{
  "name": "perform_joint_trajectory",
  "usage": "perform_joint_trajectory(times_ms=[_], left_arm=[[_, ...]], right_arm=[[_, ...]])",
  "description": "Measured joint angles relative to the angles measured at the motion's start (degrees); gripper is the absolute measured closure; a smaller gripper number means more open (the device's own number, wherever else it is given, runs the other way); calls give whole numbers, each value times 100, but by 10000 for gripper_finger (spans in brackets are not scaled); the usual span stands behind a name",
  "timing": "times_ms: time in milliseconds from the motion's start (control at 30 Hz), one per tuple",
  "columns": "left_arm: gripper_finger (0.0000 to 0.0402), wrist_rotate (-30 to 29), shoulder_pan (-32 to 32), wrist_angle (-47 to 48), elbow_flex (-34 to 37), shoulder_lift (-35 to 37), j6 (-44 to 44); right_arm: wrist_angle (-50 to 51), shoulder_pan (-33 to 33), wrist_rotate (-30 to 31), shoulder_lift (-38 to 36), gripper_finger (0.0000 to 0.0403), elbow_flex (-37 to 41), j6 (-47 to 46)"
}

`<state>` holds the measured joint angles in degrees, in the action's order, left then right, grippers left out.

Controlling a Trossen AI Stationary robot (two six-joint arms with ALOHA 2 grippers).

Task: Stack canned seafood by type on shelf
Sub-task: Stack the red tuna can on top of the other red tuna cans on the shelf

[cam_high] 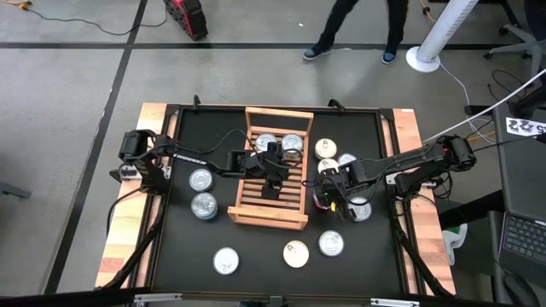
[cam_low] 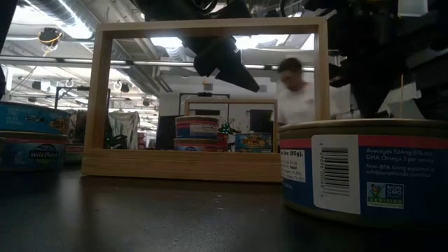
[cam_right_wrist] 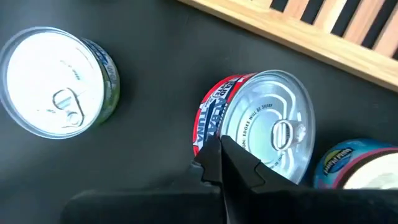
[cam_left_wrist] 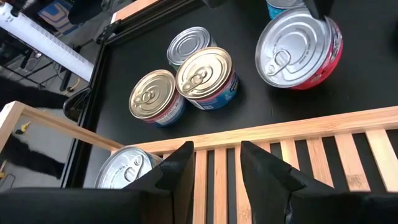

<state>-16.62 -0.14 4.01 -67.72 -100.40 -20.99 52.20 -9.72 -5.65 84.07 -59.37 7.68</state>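
The wooden slatted shelf (cam_high: 271, 170) lies at the table's middle, with two silver-lidded tins (cam_high: 279, 143) on its far end. One of them shows in the left wrist view (cam_left_wrist: 127, 169). My left gripper (cam_left_wrist: 217, 168) hovers open over the shelf's bare slats (cam_high: 275, 183), nothing between its fingers. Just right of the shelf, a red-labelled tin (cam_right_wrist: 261, 134) hangs tilted above the black table. My right gripper (cam_right_wrist: 221, 158) is shut and points down at that tin's lid edge (cam_high: 328, 198). Three more tins (cam_left_wrist: 186, 74) sit right of the shelf's far end. My right gripper's shut fingertips (cam_right_wrist: 217, 155) stand at the rim (cam_right_wrist: 231, 142) of the red-labelled tin's lid, coming from above. The tin is off the table. The fingertips hold the rim.
Loose tins lie left of the shelf (cam_high: 202, 192), near the front edge (cam_high: 226, 260) (cam_high: 296, 253) (cam_high: 331, 244), and beside my right gripper (cam_high: 361, 209). One front tin fills the low view's right (cam_low: 364, 171). A person (cam_high: 358, 26) stands beyond the far edge.
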Motion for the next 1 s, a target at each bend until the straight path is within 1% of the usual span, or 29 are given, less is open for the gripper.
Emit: perform_joint_trajectory(times_ms=[133, 367, 633, 767, 900, 1000], left_arm=[[274, 0, 0, 0, 2, 0, 4], [274, 0, 0, 0, 2, 2, 4], [274, -1, 0, 0, 2, 2, 4], [274, -2, 0, 0, 2, 2, 33], [274, -2, 0, 1, 2, 2, 254], [274, -2, 0, 0, 2, 4, 317]], right_arm=[[259, 0, -68, 0, 403, -252, -7], [298, 0, -1253, 0, 403, -368, -15], [300, 0, -2228, 0, 403, -368, -15], [294, 0, -2472, 0, 403, -362, -17], [143, 0, -2762, 2, 403, -190, -23], [75, 0, -2833, 2, 403, -69, -126]])
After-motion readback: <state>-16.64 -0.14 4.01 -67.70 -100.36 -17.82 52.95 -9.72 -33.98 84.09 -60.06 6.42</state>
